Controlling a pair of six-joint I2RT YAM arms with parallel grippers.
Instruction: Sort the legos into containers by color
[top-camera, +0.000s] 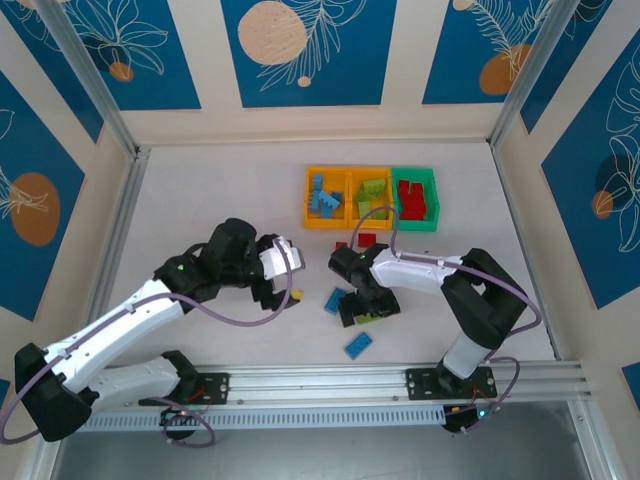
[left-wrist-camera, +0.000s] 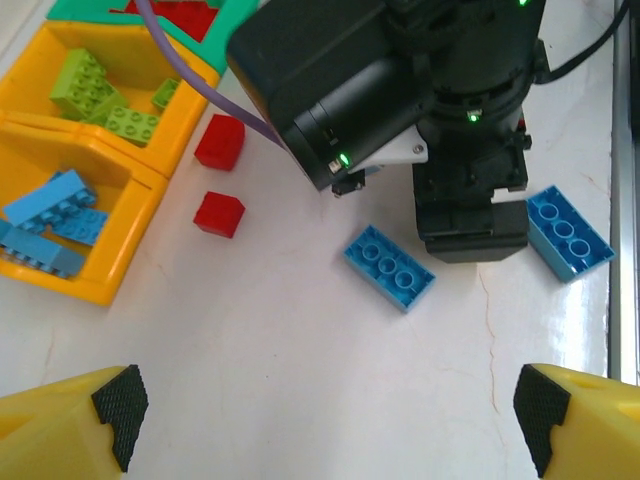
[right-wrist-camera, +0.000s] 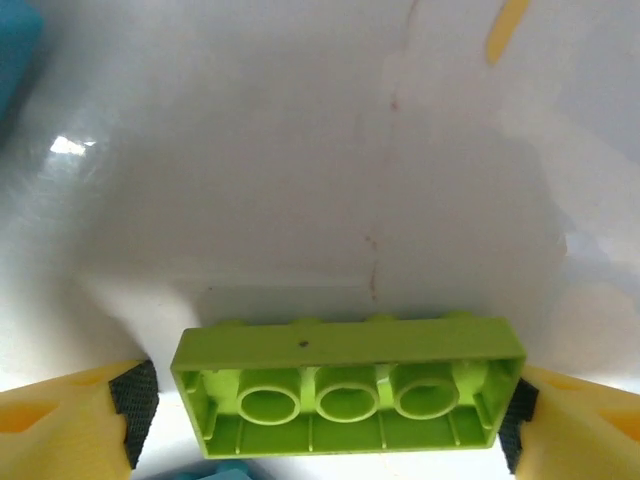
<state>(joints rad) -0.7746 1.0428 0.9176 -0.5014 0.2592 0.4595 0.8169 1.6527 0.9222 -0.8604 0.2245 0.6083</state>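
The containers stand in a row at the back: an orange bin (top-camera: 309, 197) holding blue legos, an orange bin (top-camera: 370, 174) holding green ones, and a green bin (top-camera: 415, 174) holding red ones. My right gripper (top-camera: 365, 305) is low at the table, jaws open around a lime green lego (right-wrist-camera: 345, 390) that stands on its long side. The right pad (right-wrist-camera: 515, 425) touches one end and the left pad (right-wrist-camera: 135, 405) is a sliver off the other. My left gripper (left-wrist-camera: 330, 415) is wide open over bare table, short of a blue lego (left-wrist-camera: 389, 268).
Two red legos (left-wrist-camera: 219, 142) (left-wrist-camera: 219, 213) lie in front of the bins. A second blue lego (left-wrist-camera: 568, 232) lies beside the right arm's wrist (left-wrist-camera: 470, 200), near the front rail (top-camera: 400, 380). Cage posts and walls close the sides.
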